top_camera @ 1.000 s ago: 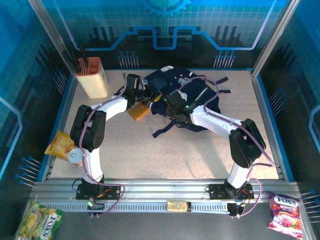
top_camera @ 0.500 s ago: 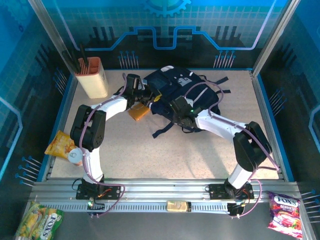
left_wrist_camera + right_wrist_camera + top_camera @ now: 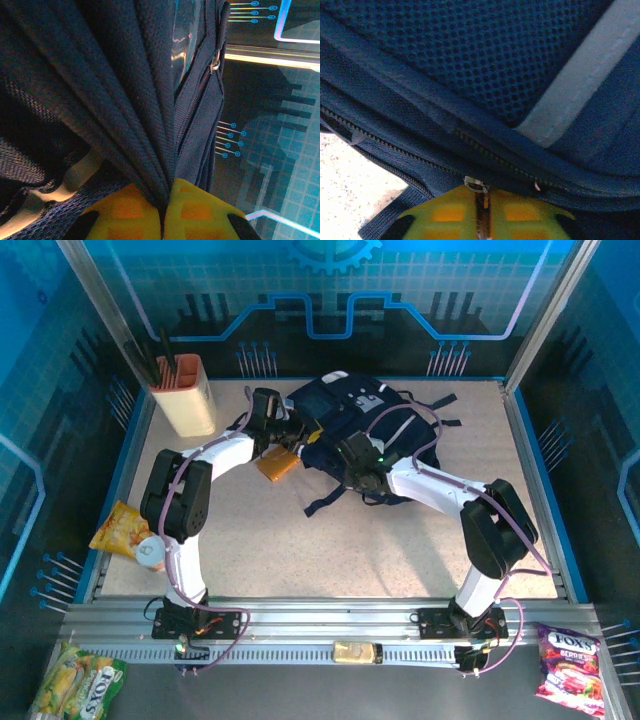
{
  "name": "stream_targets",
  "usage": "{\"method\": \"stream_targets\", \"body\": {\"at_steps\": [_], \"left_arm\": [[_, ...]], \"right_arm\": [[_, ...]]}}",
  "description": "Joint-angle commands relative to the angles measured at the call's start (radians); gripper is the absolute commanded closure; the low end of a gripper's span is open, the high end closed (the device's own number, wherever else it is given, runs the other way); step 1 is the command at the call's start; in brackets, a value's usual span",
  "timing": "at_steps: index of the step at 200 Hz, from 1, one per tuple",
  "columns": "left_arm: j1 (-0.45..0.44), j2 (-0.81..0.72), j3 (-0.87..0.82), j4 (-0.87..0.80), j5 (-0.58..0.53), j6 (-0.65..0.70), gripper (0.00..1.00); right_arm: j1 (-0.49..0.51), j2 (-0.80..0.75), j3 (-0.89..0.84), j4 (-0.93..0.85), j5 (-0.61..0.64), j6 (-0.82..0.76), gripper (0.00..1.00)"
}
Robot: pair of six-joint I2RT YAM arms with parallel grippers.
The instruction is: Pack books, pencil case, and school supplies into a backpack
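Note:
The navy backpack (image 3: 375, 420) lies at the back middle of the table, its pale stripe (image 3: 580, 85) close to my right wrist camera. At the backpack's left edge my left gripper (image 3: 295, 436) is shut, its yellow fingers (image 3: 125, 215) pinching a bunched fold of navy backpack fabric (image 3: 145, 115). My right gripper (image 3: 352, 456) is at the front edge, shut on the metal zipper pull (image 3: 476, 184), which sits between its fingers (image 3: 520, 212). An orange flat item (image 3: 277, 463) lies beside the backpack under my left arm. The books are out of view.
A beige holder with dark pens (image 3: 183, 395) stands at the back left. A yellow snack bag (image 3: 120, 528) and a small white cup (image 3: 150, 553) lie near the left edge. Black straps (image 3: 325, 502) trail forward from the backpack. Candy bags (image 3: 570, 660) lie off the table.
My right arm shifted a little to the right and forward along the backpack's front edge. The backpack's top now shows a lighter blue patch. The left arm has held still.

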Motion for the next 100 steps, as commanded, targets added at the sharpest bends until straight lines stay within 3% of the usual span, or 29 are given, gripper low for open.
{"method": "stream_targets", "body": {"at_steps": [1,54,72,100], "left_arm": [[0.012,0.001,0.05,0.038,0.042,0.023,1.0],[0.053,0.031,0.087,0.023,0.055,0.048,1.0],[0.061,0.045,0.136,-0.051,0.067,0.109,1.0],[0.067,0.057,0.187,-0.148,0.045,0.196,0.99]], "right_arm": [[-0.004,-0.002,0.014,-0.094,0.098,0.011,0.94],[0.005,-0.103,-0.098,-0.209,0.335,0.004,0.97],[-0.016,-0.119,-0.106,-0.248,0.431,-0.041,0.97],[-0.059,-0.137,-0.104,-0.156,0.417,-0.196,0.99]]}}
